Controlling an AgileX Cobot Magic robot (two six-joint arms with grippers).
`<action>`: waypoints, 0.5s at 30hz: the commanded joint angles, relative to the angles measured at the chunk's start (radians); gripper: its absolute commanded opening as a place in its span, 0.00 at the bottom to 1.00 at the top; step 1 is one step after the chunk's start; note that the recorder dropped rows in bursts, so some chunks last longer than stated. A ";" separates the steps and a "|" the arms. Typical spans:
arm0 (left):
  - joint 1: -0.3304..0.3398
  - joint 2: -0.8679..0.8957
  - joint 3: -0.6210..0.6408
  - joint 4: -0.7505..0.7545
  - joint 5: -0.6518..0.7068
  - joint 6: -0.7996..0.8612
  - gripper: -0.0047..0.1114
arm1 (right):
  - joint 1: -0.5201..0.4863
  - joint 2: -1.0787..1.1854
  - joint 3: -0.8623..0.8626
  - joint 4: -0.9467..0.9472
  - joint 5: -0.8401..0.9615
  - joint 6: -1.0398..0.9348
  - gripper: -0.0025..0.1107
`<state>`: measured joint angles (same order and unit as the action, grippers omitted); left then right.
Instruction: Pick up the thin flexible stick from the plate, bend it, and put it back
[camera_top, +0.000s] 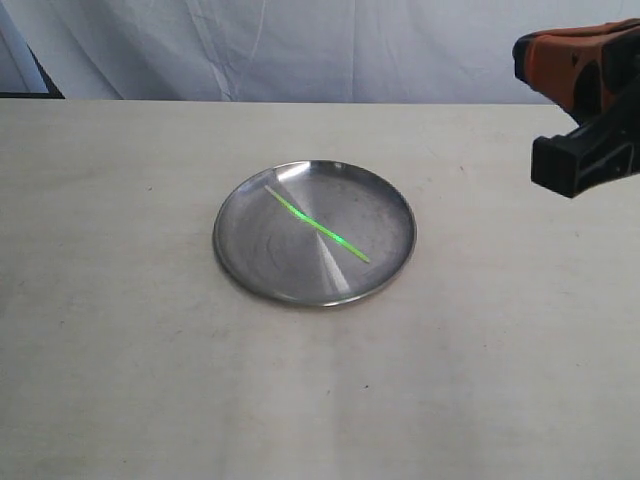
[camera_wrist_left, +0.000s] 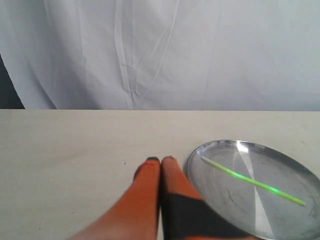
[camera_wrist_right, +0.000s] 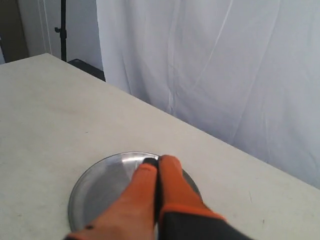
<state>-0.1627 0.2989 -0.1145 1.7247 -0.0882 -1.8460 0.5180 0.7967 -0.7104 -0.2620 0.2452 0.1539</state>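
The thin neon-green stick lies slantwise across the round silver plate in the middle of the table, with its whitish end toward the far left. My right gripper hangs in the air at the upper right, away from the plate. In the right wrist view its orange fingers are pressed together with nothing between them, and they cover part of the plate and hide the stick. My left gripper is shut and empty, held well above the table. The stick lies untouched.
A white curtain hangs behind the table's far edge. A dark stand rises past the table's corner in the right wrist view. Bare beige tabletop surrounds the plate.
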 joint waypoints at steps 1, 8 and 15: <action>0.001 -0.004 0.004 -0.001 0.004 -0.005 0.04 | -0.006 -0.001 0.000 0.064 0.045 0.013 0.01; 0.001 -0.004 0.004 0.003 0.004 -0.005 0.04 | -0.074 -0.171 0.210 0.151 0.109 0.087 0.01; 0.001 -0.004 0.004 0.003 0.002 -0.005 0.04 | -0.324 -0.530 0.614 0.250 -0.251 0.085 0.01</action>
<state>-0.1627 0.2989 -0.1145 1.7247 -0.0897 -1.8460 0.2735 0.3780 -0.2036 -0.0374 0.1198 0.2361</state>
